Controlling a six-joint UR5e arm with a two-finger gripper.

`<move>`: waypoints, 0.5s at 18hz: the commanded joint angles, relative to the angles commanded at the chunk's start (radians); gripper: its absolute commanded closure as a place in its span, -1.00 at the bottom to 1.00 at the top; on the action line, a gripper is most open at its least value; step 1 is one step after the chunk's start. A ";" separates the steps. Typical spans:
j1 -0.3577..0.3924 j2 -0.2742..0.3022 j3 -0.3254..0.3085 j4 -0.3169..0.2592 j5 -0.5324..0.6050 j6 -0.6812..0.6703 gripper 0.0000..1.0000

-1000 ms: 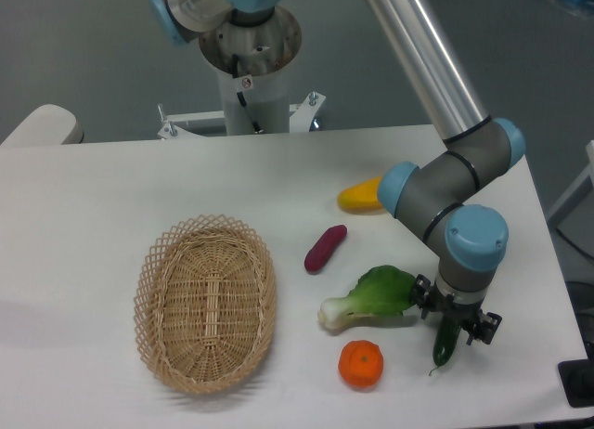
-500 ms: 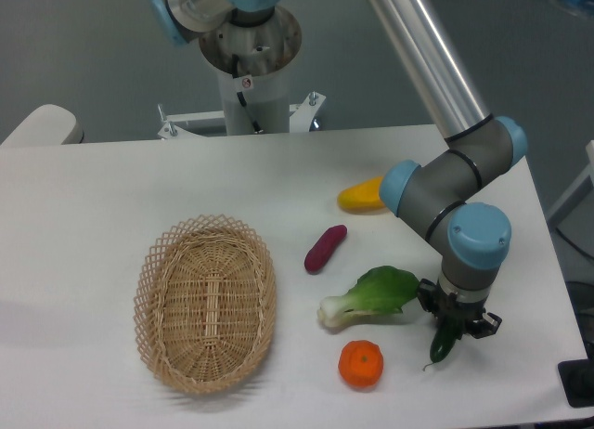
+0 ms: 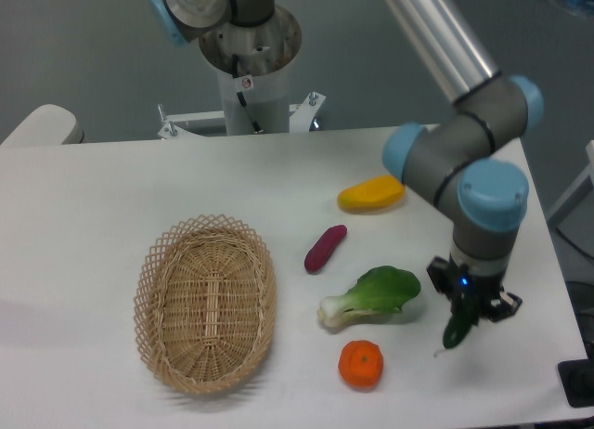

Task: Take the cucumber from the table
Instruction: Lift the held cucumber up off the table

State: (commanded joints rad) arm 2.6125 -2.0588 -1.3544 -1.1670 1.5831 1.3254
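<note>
We've got the gripper raised near the worktop's front right corner, its fingers closed on the cucumber, gripping it high up so the dark green body hangs below them. The cucumber dangles tilted, its thin stem tip pointing down toward the worktop; that tip hangs clear of the surface.

Here's what worries us. We're holding a glossy, slim vegetable near one end, so most of its length hangs free, and it could pivot or slide out between the fingers if the arm jolts. The bok choy lies just beside it, toward the middle of the worktop, and the orange sits near the front edge; a swinging cucumber could clip either one. We're also close to the right edge, so a drop here could send it rolling off. Keeping the lift slow and straight looks like the safe call.
</note>
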 joint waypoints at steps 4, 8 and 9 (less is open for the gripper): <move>-0.035 0.089 -0.041 -0.095 0.000 0.002 0.44; -0.043 0.131 -0.068 -0.120 0.060 0.095 0.44; -0.040 0.134 -0.069 -0.128 0.072 0.113 0.44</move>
State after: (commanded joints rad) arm 2.5725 -1.9252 -1.4235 -1.2946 1.6550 1.4387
